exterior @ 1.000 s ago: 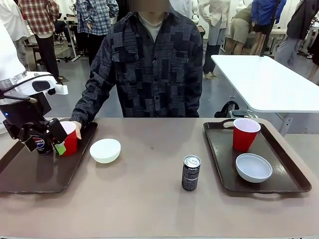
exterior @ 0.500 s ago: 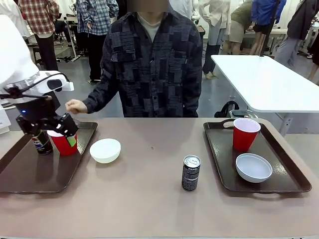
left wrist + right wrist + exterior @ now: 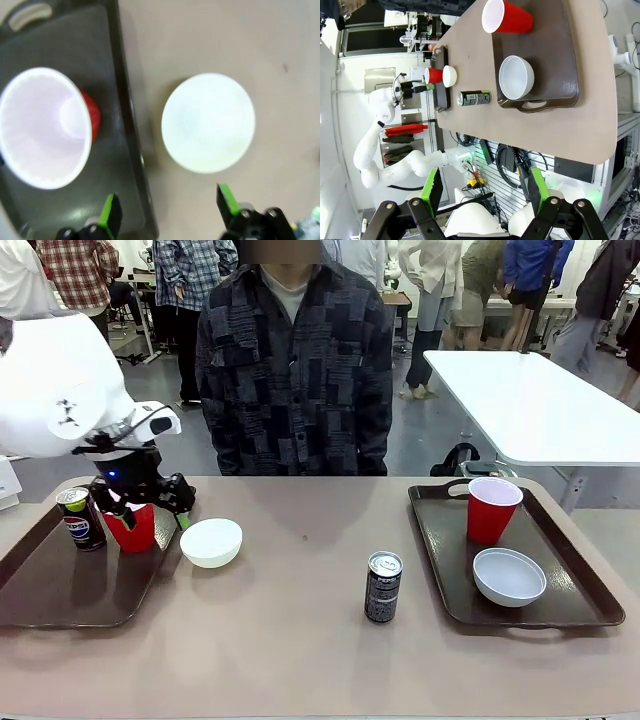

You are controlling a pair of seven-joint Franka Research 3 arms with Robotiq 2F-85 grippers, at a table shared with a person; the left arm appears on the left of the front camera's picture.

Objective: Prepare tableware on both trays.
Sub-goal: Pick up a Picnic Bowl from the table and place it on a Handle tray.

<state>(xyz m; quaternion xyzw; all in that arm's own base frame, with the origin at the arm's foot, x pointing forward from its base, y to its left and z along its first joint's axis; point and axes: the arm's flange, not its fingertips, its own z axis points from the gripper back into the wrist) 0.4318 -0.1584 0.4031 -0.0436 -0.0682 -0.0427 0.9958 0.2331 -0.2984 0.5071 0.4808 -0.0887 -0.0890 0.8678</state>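
While the left gripper (image 3: 169,210) hung with its jaws spread wide and empty over the right rim of the left tray (image 3: 50,590), the right gripper (image 3: 484,195) was held high off the table (image 3: 300,660), jaws apart, gripping nothing. A red cup (image 3: 132,530) stood just inside that rim near the tray's far right corner, the black Pepsi can (image 3: 78,519) beside it along the far edge. A white bowl (image 3: 211,542) sat on the table just off the tray's right edge. The black can (image 3: 383,587) stood upright near the left edge of the right tray (image 3: 585,610), which carried a second red cup (image 3: 493,508) at its far end and a second bowl (image 3: 509,576) nearer.
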